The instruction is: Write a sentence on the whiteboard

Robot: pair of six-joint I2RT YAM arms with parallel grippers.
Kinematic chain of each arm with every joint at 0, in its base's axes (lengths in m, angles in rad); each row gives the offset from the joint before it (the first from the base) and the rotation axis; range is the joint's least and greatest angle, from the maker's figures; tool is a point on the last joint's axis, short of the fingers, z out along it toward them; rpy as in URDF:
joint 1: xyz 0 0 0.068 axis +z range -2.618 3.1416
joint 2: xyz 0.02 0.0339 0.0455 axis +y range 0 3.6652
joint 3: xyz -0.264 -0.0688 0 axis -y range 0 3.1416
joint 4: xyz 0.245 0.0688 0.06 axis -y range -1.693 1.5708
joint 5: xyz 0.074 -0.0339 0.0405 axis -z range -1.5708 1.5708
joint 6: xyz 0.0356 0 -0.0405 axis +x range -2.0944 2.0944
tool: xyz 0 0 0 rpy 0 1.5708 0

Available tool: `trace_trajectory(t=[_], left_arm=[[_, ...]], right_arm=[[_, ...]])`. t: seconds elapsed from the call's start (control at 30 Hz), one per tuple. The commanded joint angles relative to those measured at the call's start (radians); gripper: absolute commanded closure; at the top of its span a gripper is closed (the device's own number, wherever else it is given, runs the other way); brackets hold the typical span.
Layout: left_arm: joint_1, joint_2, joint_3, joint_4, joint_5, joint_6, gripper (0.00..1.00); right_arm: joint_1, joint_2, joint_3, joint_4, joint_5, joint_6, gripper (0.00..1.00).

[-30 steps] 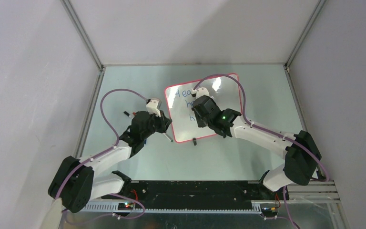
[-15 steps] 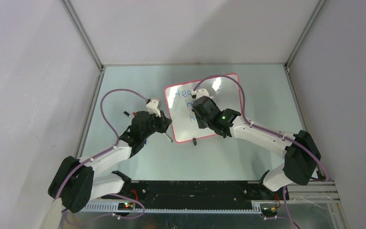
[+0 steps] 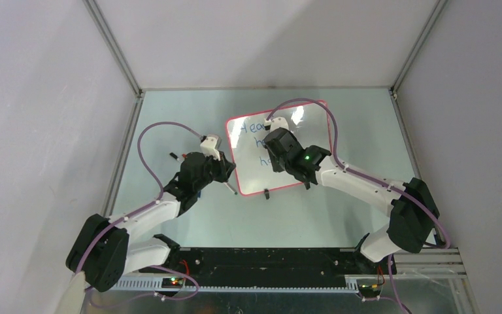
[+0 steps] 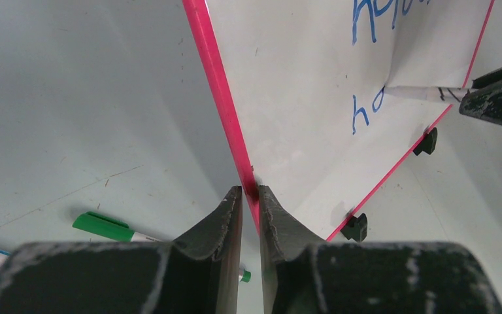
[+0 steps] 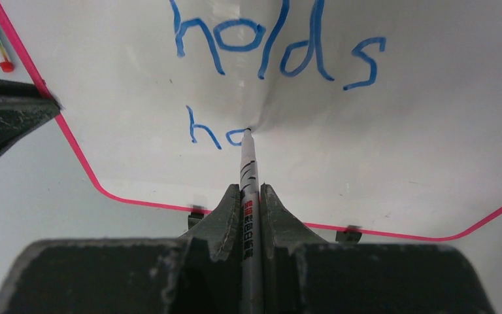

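Right wrist: third line barely begun.
My right jaws pinch the marker [image 5: 248,176]; left jaws clamp the whiteboard [image 4: 301,98]; sentence [image 5: 273,39] looks unfinished.

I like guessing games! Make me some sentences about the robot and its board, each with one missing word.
1. The left gripper pinches the frame of the whiteboard, which has little ____ feet.
2. The right gripper is shut on a marker, and the sentence is in ____ ink.
3. The finished word above the marker tip reads ____.
4. The spare marker lying on the table has a ____ end.
Missing words: black, blue, holds, green.
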Motion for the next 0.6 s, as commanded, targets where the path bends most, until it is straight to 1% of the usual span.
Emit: trace_trajectory(t=[0.0, 0.27, 0.57], left_arm=[[-0.004, -0.026, 0.019, 0.017, -0.010, 0.024, 0.80], [-0.004, -0.026, 0.020, 0.018, -0.011, 0.023, 0.80], [-0.004, -0.026, 0.019, 0.016, -0.012, 0.024, 0.80]], right_arm=[[-0.011, 0.014, 0.055, 0.014, 0.048, -0.005, 1.00], [-0.011, 0.014, 0.056, 0.012, 0.050, -0.004, 1.00], [-0.011, 0.019, 0.056, -0.029, 0.026, 0.017, 1.00]])
